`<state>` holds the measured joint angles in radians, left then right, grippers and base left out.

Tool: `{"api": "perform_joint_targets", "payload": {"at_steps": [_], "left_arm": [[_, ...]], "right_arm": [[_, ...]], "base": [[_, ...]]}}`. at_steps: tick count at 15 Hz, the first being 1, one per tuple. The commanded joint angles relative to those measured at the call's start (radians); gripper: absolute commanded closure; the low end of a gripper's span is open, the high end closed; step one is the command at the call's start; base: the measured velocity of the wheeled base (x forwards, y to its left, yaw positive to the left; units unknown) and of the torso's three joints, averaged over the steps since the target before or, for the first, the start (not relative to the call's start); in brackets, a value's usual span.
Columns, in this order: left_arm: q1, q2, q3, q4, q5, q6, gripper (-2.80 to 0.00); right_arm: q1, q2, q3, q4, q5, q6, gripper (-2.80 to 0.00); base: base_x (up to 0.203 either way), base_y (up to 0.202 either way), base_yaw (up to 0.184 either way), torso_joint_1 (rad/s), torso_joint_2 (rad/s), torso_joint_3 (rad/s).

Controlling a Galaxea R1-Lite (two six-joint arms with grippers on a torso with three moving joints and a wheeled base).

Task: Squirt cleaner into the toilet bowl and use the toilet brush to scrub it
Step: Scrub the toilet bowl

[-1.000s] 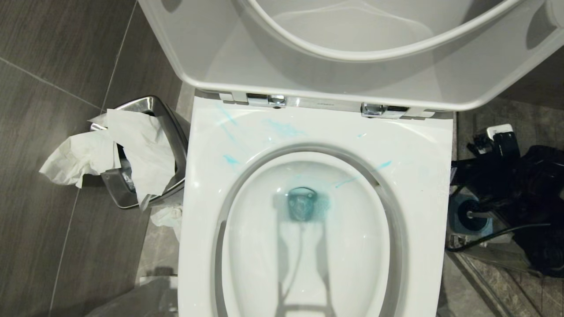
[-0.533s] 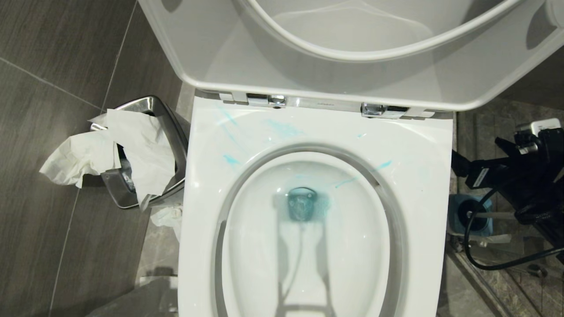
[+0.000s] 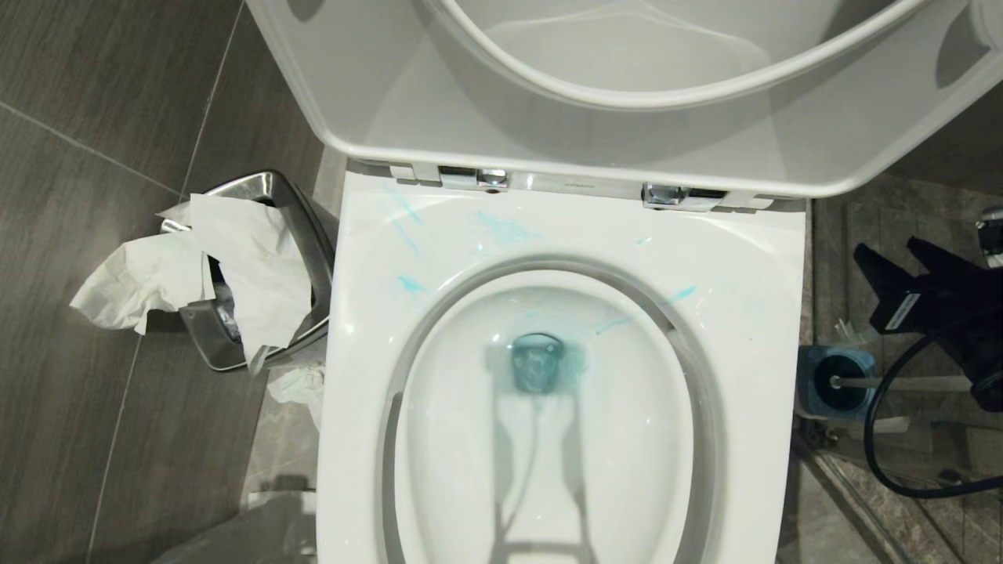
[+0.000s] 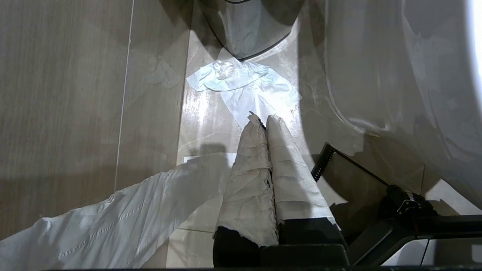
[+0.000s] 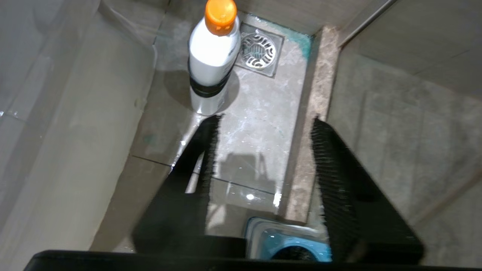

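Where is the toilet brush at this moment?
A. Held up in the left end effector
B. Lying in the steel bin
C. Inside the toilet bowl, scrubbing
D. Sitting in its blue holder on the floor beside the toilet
D. In the head view the toilet brush has its black head down in the blue holder on the floor at the toilet's right side, and the toilet bowl has no brush in it.

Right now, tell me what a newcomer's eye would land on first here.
The open white toilet bowl fills the middle, its rim streaked with turquoise cleaner. To its left a steel bin overflows with crumpled paper. On the right, the right gripper hangs open and empty above the toilet brush in its blue holder.
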<state>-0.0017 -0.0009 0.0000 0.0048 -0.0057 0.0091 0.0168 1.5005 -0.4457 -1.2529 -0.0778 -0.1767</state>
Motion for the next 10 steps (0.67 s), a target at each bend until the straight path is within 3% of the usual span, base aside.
{"api": "perform_joint_targets", "payload": {"at_steps": [1, 4, 10], "left_arm": [[0.0, 0.001, 0.002, 0.0, 0.0, 0.0, 0.0], [0.0, 0.001, 0.002, 0.0, 0.0, 0.0, 0.0], [0.0, 0.001, 0.002, 0.0, 0.0, 0.0, 0.0]], "right_arm": [[-0.006, -0.085, -0.01, 0.051, -0.007, -0.026, 0.0], [-0.008, -0.185, -0.034, 0.154, -0.036, -0.04, 0.0], [-0.008, -0.422, -0.181, 0.526, -0.056, -0.048, 0.0]], "base": [[0.0, 0.0, 0.0, 0.0, 0.0, 0.0], [0.0, 0.0, 0.0, 0.0, 0.0, 0.0], [0.0, 0.0, 0.0, 0.0, 0.0, 0.0]]}}
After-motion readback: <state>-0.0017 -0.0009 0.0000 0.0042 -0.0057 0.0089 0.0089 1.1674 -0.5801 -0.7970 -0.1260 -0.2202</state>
